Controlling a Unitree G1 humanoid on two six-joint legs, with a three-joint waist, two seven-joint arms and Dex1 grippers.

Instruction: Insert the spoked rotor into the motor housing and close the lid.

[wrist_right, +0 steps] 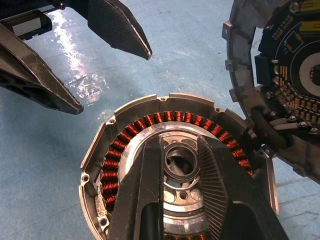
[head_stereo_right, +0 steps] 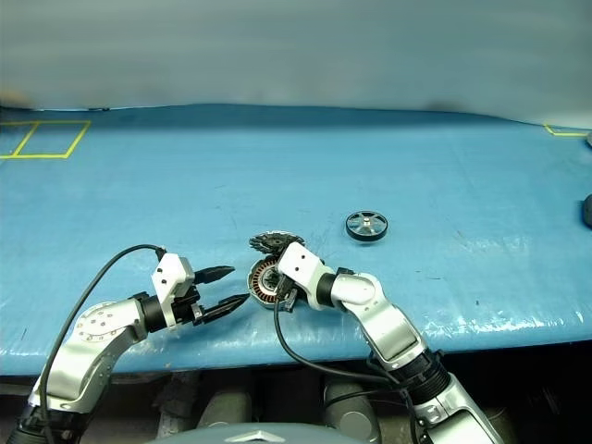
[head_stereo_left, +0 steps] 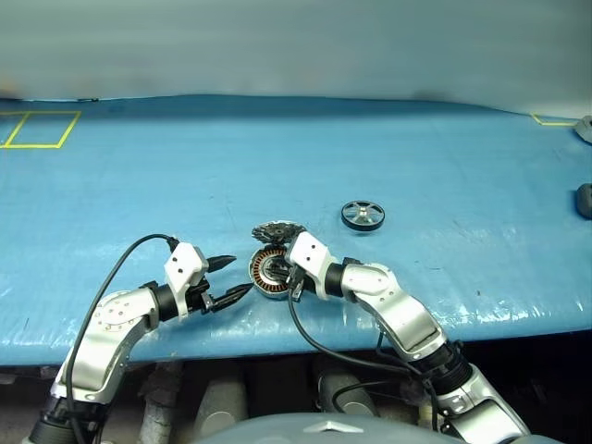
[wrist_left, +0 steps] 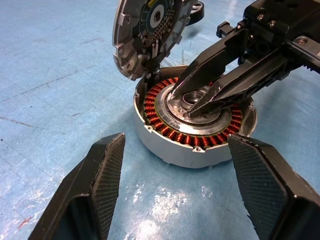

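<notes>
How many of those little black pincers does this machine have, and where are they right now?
2. The left pincer hovers open beside the motor housing. The right pincer reaches into the housing, its fingers nearly together around the small ring at the silver centre.

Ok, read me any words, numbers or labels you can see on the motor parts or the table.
None can be read.
Lid: its inner face carries a patterned circuit ring, no legible print.
Motor housing: bare metal and copper windings.
Table: yellow line markings only.
</notes>
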